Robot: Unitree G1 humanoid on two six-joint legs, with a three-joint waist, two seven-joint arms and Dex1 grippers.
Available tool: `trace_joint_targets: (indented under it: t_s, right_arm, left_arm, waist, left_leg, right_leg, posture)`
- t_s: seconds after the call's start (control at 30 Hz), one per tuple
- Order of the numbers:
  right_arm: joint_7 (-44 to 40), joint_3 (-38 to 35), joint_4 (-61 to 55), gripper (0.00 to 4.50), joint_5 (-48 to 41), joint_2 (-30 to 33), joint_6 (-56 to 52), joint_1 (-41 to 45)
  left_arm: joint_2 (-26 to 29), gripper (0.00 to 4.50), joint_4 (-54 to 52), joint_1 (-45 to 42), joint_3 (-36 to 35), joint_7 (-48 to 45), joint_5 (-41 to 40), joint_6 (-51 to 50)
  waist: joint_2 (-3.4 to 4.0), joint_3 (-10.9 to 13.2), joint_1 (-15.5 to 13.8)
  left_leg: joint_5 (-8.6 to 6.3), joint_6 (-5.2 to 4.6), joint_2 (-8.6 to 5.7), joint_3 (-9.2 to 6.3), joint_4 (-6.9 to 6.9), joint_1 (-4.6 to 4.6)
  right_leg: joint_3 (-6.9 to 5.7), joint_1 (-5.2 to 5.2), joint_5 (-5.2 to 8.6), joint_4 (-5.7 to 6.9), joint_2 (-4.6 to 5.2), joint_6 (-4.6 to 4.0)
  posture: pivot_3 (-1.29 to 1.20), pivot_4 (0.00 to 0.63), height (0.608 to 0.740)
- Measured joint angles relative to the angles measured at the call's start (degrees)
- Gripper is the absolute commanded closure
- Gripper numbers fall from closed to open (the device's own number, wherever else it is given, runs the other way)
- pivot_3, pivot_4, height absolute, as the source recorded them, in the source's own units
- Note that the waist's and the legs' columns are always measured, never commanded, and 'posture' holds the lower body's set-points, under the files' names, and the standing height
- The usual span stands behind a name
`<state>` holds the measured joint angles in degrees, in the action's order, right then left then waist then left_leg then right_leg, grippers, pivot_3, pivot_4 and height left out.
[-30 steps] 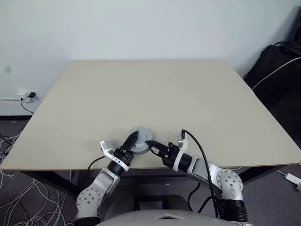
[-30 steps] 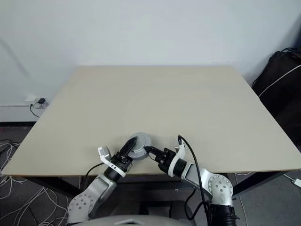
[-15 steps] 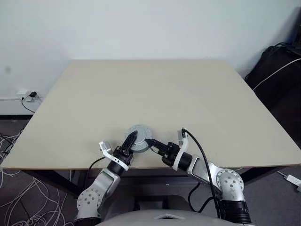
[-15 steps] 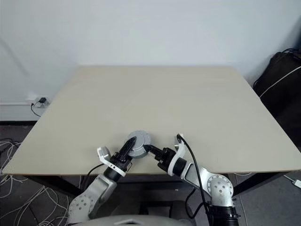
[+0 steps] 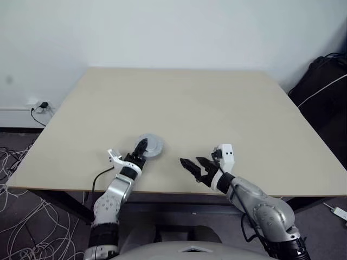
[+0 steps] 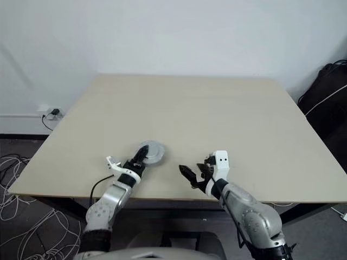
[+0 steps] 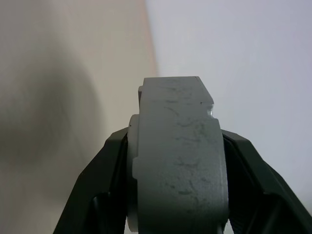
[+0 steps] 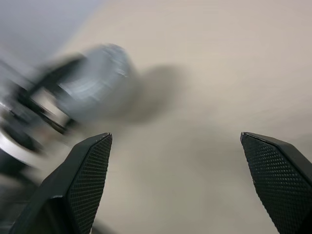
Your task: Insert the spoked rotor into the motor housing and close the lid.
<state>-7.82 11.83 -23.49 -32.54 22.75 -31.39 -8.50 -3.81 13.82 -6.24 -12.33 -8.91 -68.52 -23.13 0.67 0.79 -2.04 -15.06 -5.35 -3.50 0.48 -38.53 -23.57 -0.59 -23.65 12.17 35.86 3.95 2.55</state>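
The left gripper [image 5: 142, 147] clamps the round grey metal motor housing [image 5: 149, 146] edgewise over the beige table [image 5: 217, 108]. The right gripper [image 5: 190, 163] stands wide open and empty, apart from the housing

Looks like a bare lab or test room in an office building: one plain beige table [image 5: 179, 114] against a blank white wall [image 5: 162, 30], grey carpet, loose white cables [image 5: 21, 216] tangled on the floor at left, a wall socket [image 5: 40, 105], and a black bag [image 5: 322, 81] far right.
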Motion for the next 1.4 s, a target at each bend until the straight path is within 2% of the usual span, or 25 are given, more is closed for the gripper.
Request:
trace_joint_targets:
  t_s: [0.2,0.37,0.67,0.97,1.07,1.2,1.4]
  right_arm:
    - [-1.62,4.03,3.34,0.0,17.41,-0.98,15.71,-3.72]
    - [-2.18,3.13,6.67,0.0,21.34,-3.34,22.05,-6.54]
    - [-2.66,1.05,11.1,0.0,25.91,-5.77,25.17,-8.67]
    - [-3.49,1.04,11.16,0.0,28.23,-7.31,25.07,-8.8]
    - [-3.64,1.04,11.16,0.0,28.76,-7.54,24.96,-8.78]
    - [-4.04,1.05,11.12,0.0,29.09,-7.79,24.72,-8.66]
    - [-4.89,1.02,11.06,0.0,29.24,-8.02,24.15,-8.55]
  left_arm:
    - [-2.92,2.36,12.35,-12.34,-5.52,2.89,5.66,5.52]
    - [-2.59,2.36,22.76,-19.07,-9.29,2.7,9.46,7.22]
    - [-1.58,2.36,40.37,-31.1,-14.44,2.64,17.25,14.1]
    - [-1.1,2.36,46.1,-34.78,-16.35,4.12,23.13,16.0]
    - [-1.26,1.43,45.67,-34.12,-16.87,5.35,23.73,15.5]
    - [-2.52,0.1,37.6,-29.61,-16.71,6.09,24.07,12.31]
    - [-3.83,0.04,20.27,-19.31,-15.53,9.8,23.29,3.66]
  waist:
    - [-0.39,0.17,-0.6]
    - [-0.58,0.22,-0.4]
    - [-0.61,0.23,-0.42]
    - [-0.57,0.1,-0.24]
    - [-0.49,-0.06,-0.13]
    - [-0.41,-0.39,0.37]
    - [-0.25,-0.79,1.64]
  left_leg:
    - [0.11,0.17,0.0,-0.01,-0.26,0.0]
    - [0.02,0.03,0.0,-0.01,-0.35,-0.01]
    - [0.1,0.18,0.02,-0.03,-0.4,-0.02]
    - [0.01,0.03,0.05,-0.04,-0.42,0.09]
    - [0.01,0.03,0.06,-0.04,-0.43,0.12]
    - [-0.01,0.03,0.1,-0.04,-0.4,0.13]
    - [-0.04,0.02,0.15,0.01,-0.29,0.4]
  right_leg:
    - [-0.04,0.14,-0.11,0.0,-0.36,0.16]
    - [-0.04,0.15,-0.15,0.02,-0.42,0.21]
    - [-0.01,0.11,-0.18,0.11,-0.4,0.21]
    - [0.0,0.2,-0.39,0.13,-0.17,0.37]
    - [0.02,0.21,-0.44,0.13,-0.17,0.43]
    - [0.2,0.19,-0.52,0.12,-0.17,0.56]
    - [0.39,0.32,-0.36,0.19,-0.2,0.29]
  posture:
    - [0.0,0.0,0.74]
    - [0.0,0.0,0.74]
    - [0.0,0.0,0.74]
    - [0.0,0.0,0.74]
    - [0.0,0.0,0.74]
    - [0.0,0.0,0.74]
    - [0.0,0.0,0.74]
